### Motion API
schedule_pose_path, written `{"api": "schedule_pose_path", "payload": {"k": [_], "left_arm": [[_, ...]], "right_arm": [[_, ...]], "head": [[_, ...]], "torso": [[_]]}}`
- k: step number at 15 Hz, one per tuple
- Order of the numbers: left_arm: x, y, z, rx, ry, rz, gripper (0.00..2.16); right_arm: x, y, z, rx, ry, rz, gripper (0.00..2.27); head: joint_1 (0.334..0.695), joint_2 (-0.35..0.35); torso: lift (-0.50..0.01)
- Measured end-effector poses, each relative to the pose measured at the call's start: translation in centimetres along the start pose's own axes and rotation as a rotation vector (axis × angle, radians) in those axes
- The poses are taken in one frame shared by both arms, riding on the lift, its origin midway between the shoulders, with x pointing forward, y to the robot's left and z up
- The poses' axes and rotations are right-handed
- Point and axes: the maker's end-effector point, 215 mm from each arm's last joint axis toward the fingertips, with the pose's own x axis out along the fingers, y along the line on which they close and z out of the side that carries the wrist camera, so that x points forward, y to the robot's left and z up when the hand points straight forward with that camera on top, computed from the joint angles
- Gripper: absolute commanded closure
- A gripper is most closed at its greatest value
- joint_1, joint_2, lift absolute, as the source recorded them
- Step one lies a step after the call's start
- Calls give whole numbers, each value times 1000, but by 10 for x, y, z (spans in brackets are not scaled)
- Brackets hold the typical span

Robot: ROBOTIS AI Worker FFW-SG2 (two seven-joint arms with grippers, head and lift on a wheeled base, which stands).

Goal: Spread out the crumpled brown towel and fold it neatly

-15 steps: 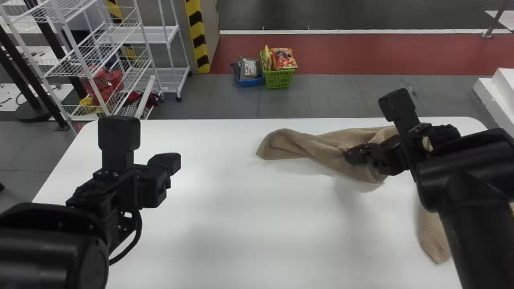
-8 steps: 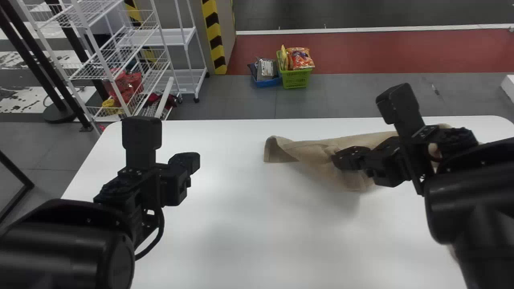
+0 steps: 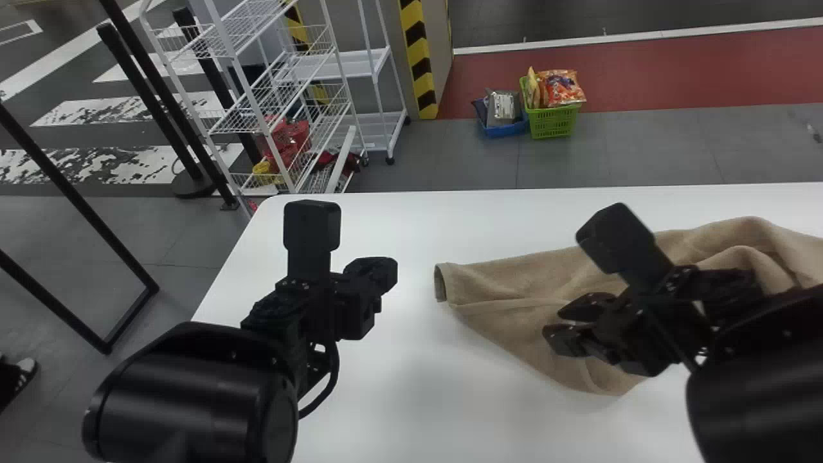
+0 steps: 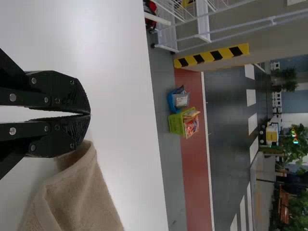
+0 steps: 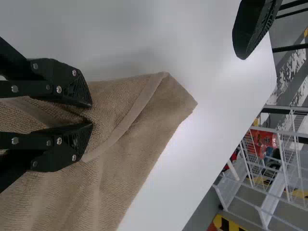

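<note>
I have my right claw spread apart at the brown towel, which lies rumpled from mid-desk toward the right. My left claw, its tips together, hangs above the desk, left of the towel.

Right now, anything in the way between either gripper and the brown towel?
Nothing visible. The right gripper is right at the towel, its open fingers over the cloth. The left gripper is over the white table, left of the towel, with no object in between.
</note>
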Motion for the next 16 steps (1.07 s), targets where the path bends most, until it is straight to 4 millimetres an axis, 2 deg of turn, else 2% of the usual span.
{"api": "schedule_pose_path", "payload": {"k": [1,3,5,6,7,9,10,12,16], "left_arm": [[-2,2,-2,0,0,1,491],[-11,-4,-3,-1,-5,-40,491],[-20,-16,-2,3,-20,-82,495],[-23,-24,-2,6,-22,-105,495],[-24,-30,-2,10,-23,-117,495],[-25,-39,-5,17,-21,-126,495],[-26,-41,-6,18,-21,-128,495],[-28,-43,-8,21,-31,-128,495],[-33,-48,-14,22,-30,-137,495]], "right_arm": [[-22,-8,1,67,-27,13,73],[-68,-19,1,178,-95,39,100],[-107,-38,-11,264,-146,26,157],[-122,-52,-21,325,-159,10,188],[-136,-68,-31,391,-169,-8,218],[-164,-102,-66,546,-177,-55,316],[-174,-111,-86,599,-177,-74,350],[-193,-118,-131,664,-183,-96,505],[-233,-117,-192,655,-204,-146,613]], "head": [[695,251],[695,223],[695,182],[695,153],[695,87],[695,30],[695,2],[695,-68],[695,-153]], "torso": [[-126],[-126],[-126],[-126],[-126],[-126],[-126],[-126],[-126]]}}
